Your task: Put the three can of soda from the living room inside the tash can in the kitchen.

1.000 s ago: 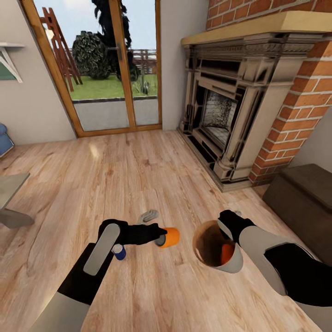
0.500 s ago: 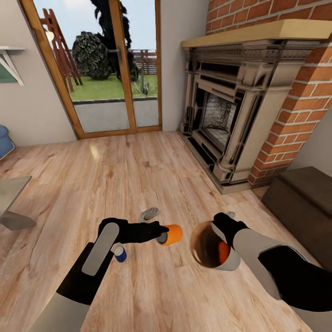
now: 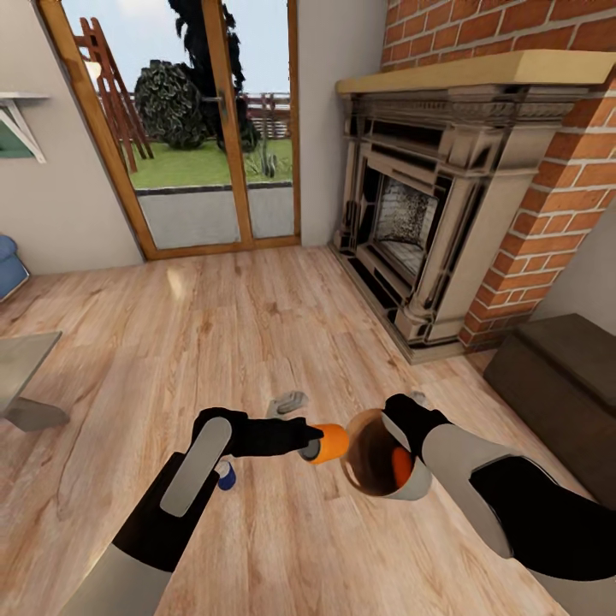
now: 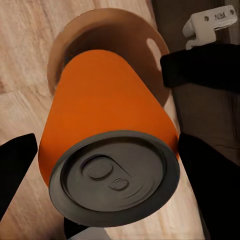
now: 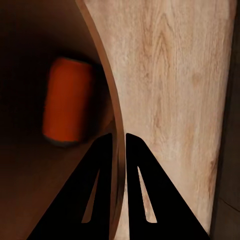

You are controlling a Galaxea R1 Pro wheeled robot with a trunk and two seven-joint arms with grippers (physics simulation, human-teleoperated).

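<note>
Left end effector clamped around orange can, just beside bin rim. Right end effector pinched bin wall; second orange can inside. Risk: striking rim, dropping short.

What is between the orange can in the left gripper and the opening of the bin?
Nothing: in the head view the held orange can sits just beside the bin's rim, with no object between them.
</note>
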